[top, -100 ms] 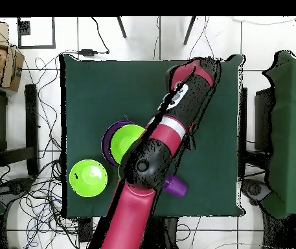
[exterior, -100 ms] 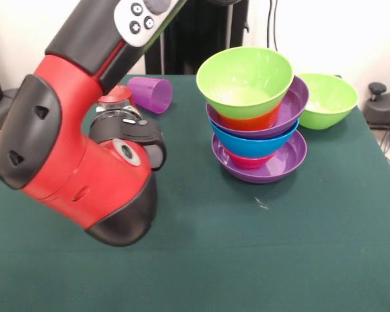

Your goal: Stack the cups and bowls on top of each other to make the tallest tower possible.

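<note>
While our arm (exterior, -100 ms: 84,169) hides its claw, leaving its state unknowable, we see the tower (exterior, -100 ms: 257,123) mid-table: glossy nested bowls, lime green topmost, wide purple at base.

green-clothed table (exterior, -100 ms: 201,260) | tower (exterior, -100 ms: 259,162) | lime bowl (exterior, -100 ms: 328,101) beside | purple cup (exterior, -100 ms: 151,94) on side

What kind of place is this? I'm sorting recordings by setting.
Probably a robotics lab: a red and black robot arm over a green cloth-covered table, loose cables on the tiled floor, and stacked glossy plastic bowls.
</note>
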